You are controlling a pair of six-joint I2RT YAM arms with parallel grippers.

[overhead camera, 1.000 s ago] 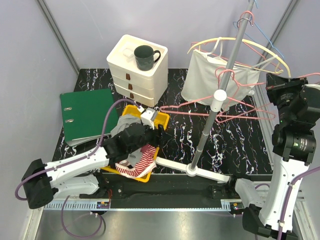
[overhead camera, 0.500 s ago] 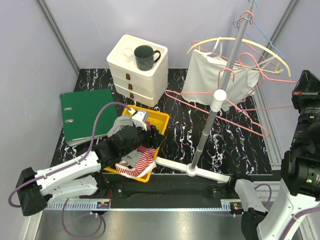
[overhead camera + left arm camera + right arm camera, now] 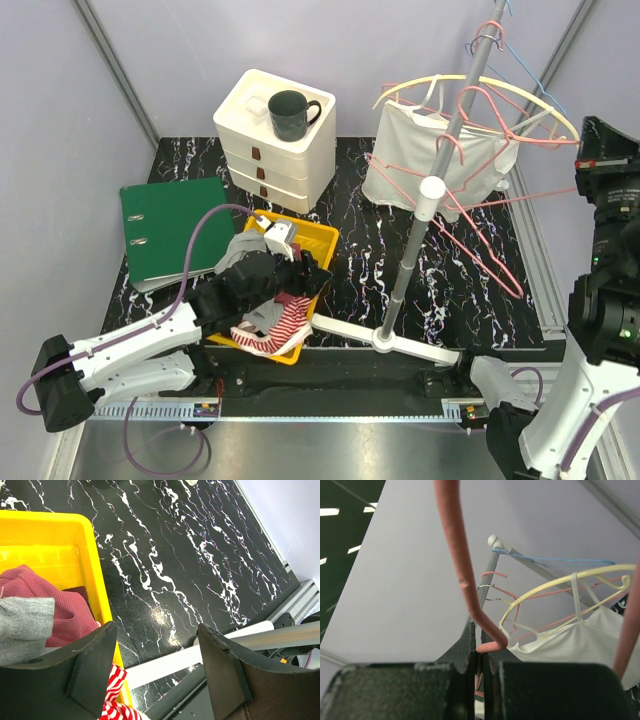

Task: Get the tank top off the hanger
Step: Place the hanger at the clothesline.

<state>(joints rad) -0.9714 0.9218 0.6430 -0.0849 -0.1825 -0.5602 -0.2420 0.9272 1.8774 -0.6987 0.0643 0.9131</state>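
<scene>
While the right gripper (image 3: 479, 652) clamps a pink hanger wire (image 3: 465, 580) right of the rack pole (image 3: 411, 255), the white tank top (image 3: 415, 150) hangs behind the pole, apparently on the yellow hanger (image 3: 545, 586). Left gripper (image 3: 156, 640) jaws spread, empty, at the yellow bin (image 3: 97, 570), well left of the pole.

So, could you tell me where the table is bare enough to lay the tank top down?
The black marble tabletop is bare between the yellow plastic bin and the grey rack pole, and behind the green ring binder beside the white drawer unit. Right of the pole, pink wire hangers crowd it.
</scene>
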